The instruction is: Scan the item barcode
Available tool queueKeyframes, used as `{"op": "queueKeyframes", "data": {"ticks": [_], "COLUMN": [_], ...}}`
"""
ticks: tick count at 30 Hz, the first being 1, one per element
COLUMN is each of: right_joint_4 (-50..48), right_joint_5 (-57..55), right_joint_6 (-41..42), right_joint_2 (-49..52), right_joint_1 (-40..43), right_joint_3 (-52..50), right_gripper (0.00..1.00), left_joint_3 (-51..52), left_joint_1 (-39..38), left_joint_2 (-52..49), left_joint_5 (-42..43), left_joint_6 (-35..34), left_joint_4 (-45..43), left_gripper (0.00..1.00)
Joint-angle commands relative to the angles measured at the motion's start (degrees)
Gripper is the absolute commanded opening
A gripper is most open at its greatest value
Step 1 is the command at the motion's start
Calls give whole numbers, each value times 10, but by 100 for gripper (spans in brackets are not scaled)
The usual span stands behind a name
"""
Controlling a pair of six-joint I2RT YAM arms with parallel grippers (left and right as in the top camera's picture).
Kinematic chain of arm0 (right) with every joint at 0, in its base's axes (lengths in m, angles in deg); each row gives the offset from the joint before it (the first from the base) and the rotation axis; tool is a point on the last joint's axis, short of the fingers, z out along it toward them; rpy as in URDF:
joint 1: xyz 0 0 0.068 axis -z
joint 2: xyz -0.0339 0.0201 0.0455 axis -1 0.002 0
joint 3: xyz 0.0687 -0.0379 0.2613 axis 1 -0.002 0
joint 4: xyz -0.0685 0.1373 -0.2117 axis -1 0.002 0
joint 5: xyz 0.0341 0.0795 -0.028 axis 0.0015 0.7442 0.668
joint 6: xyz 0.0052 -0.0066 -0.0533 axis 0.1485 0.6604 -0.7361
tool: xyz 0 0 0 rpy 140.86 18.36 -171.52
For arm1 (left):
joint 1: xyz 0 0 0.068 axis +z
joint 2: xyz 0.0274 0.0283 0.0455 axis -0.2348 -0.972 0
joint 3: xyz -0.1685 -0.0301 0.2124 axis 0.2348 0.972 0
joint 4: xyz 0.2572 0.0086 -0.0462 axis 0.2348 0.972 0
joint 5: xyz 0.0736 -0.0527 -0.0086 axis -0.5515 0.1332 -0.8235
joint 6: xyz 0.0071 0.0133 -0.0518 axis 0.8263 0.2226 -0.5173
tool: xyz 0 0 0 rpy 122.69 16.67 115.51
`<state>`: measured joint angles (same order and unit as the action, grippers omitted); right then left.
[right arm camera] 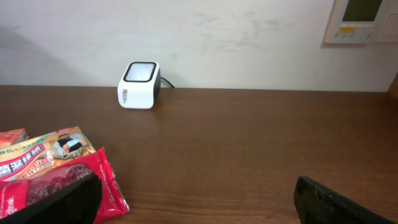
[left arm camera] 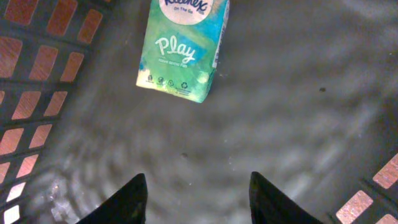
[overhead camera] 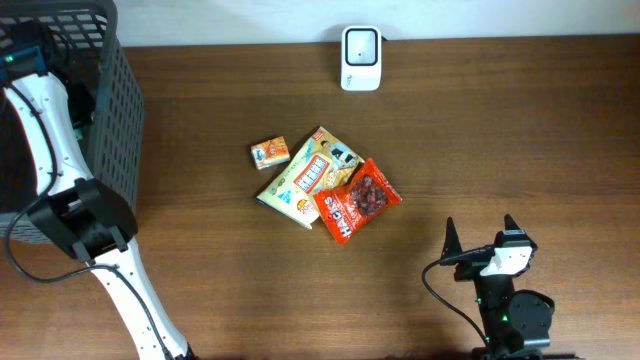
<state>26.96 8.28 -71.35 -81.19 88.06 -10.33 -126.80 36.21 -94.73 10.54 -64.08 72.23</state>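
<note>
**A:** Three items lie mid-table [overhead camera: 520, 120]: a small orange box [overhead camera: 270, 152], a yellow packet [overhead camera: 303, 172] and a red packet [overhead camera: 357, 200]. The red packet overlaps the yellow packet's lower right edge, and the box sits just beside its upper left corner.

**B:** And the scanner?

**A:** The white barcode scanner [overhead camera: 360, 58] stands at the far edge by the wall, well apart from all three.

**B:** Where is the left arm?

**A:** The left gripper [left arm camera: 198, 180] is down inside the dark mesh basket [overhead camera: 122, 90] at the table's far left corner. Its fingers stand partly apart with nothing between them. A green-and-blue tissue pack [left arm camera: 183, 46] lies flat on the basket floor ahead of the fingertips — not touching them.

**B:** The right one?

**A:** The right gripper [overhead camera: 480, 228] sits near the front edge, to the right of the packets — spread wide, holding nothing. Its camera faces the scanner across bare wood.
</note>
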Motion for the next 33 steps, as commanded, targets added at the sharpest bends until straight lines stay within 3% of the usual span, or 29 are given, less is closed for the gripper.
{"op": "queueKeyframes", "data": {"ticks": [1, 4, 8, 11, 18, 21, 27, 29, 33], "right_joint_4": [4, 4, 4, 4, 4, 4, 4, 4, 4], "right_joint_5": [-5, -5, -5, -5, -5, -5, -5, -5, -5], "right_joint_6": [6, 6, 6, 6, 6, 6, 6, 6, 6], "right_joint_2": [-3, -3, -3, -3, -3, -3, -3, -3, -3], "right_joint_1": [-4, -4, -4, -4, -4, -4, -4, -4, -4], "right_joint_3": [-3, -3, -3, -3, -3, -3, -3, -3, -3], "right_gripper": [98, 99, 98, 98, 98, 98, 98, 98, 98], "left_joint_3": [-23, -23, -23, -23, -19, 10, 77, 100, 138], "left_joint_1": [4, 4, 6, 14, 39, 43, 40, 40, 45], "left_joint_2": [24, 37, 39, 39, 38, 38, 38, 38, 38], "left_joint_5": [2, 1, -68, -102, -49, 12, 26, 24, 19], "left_joint_6": [-3, -3, -4, -55, -78, -67, -22, -11, -11], "left_joint_4": [9, 14, 40, 56, 65, 35, -26, -46, -91], "left_gripper": [49, 44, 4, 2, 8, 17, 38, 49, 50]}}
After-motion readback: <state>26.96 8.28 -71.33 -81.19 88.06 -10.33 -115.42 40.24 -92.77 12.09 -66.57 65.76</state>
